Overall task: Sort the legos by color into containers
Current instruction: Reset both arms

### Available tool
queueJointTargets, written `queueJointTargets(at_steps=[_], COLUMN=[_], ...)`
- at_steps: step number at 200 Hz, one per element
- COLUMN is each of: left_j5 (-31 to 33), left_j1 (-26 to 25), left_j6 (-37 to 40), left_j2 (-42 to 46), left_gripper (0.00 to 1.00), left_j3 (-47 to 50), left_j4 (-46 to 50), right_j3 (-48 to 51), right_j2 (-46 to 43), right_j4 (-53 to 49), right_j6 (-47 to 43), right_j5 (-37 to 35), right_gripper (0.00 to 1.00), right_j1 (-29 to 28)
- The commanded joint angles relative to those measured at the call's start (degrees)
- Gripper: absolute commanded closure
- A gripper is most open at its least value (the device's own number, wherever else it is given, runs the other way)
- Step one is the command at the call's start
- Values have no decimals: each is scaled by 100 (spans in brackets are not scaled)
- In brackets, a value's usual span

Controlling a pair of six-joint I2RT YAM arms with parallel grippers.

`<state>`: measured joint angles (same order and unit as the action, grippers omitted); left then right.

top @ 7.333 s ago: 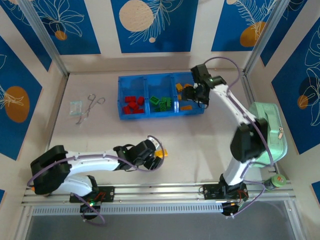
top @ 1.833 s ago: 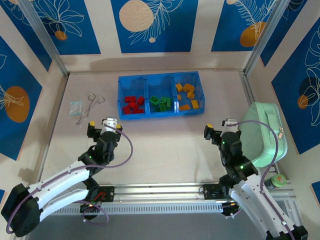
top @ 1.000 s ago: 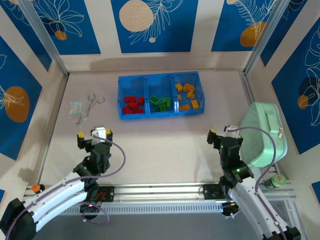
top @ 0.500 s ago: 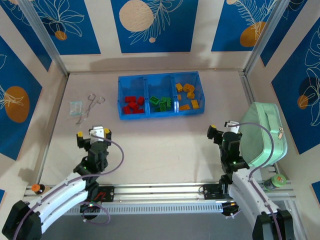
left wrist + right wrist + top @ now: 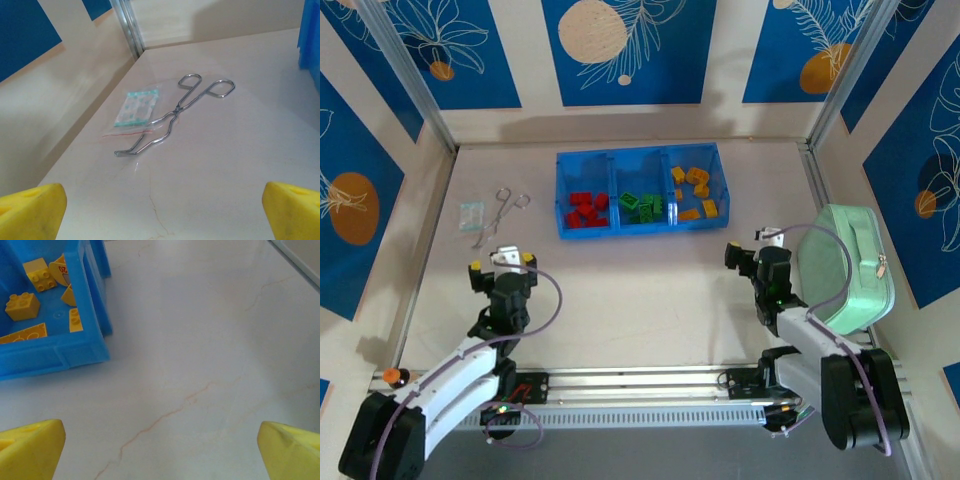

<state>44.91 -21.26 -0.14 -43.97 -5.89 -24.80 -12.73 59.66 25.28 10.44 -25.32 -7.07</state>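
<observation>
The blue tray sits at the far middle of the table, its three compartments side by side. The red bricks lie in the left compartment, the green bricks in the middle one and the yellow bricks in the right one. No brick lies loose on the tabletop.

The left pincer hangs over the near left part of the table, released, its yellow fingertips spread wide with nothing between them. Just beyond it lie metal tongs, and touching them on the left is a small clear bag with a mint-coloured sheet inside.

The right pincer is near the right side, just beside a mint-green case. It is also released and holds nothing. Its camera looks across bare tabletop to the tray's near right corner, where several yellow bricks rest on the tray floor.
</observation>
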Motion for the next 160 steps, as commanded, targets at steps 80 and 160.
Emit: queueJointTargets(at_steps=[80, 160], left_j5=[-562, -716], left_j1=[409, 693], left_j6=[-126, -141], left_j2=[-670, -1410], left_gripper=[0, 0], left_j3=[-53, -164], left_j4=[-1050, -1751], right_j3=[-498, -140], right_j2=[1278, 2453], right_j4=[1655, 3502], right_j6=[-294, -38], right_j5=[607, 954], right_gripper=[1, 1], right_j1=[214, 657])
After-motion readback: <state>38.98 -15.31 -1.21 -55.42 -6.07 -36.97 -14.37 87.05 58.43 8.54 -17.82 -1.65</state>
